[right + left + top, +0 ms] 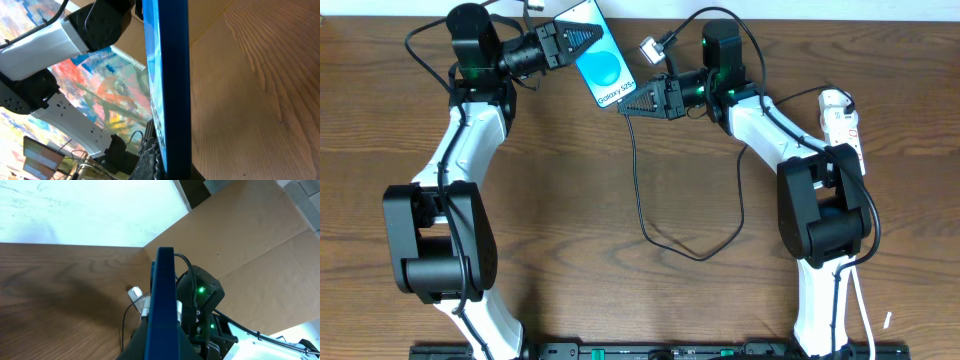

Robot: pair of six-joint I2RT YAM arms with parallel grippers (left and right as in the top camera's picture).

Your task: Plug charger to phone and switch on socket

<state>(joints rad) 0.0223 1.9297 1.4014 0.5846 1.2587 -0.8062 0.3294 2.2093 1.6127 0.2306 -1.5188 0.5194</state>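
The left end effector (582,42) is clamped on the upper end of the phone (600,62), at the far middle of the worktop (570,220). The right end effector (632,104) appears pinched shut on the plug end of the charger (638,180), right at the phone's lower edge. Whether the tip is seated cannot be told. The socket (842,118) lies well apart at the right with a black cable plugged into it, so switching it on looks still to come — the phone's blue screen reads "Galaxy S25".

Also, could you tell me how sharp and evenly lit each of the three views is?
Overhead: sharp and evenly lit, with soft shadows on the table. Left wrist: the phone is too close, its edge blurred; the pale surface behind is washed out. Right wrist: the phone's edge looks softer than the wood grain.
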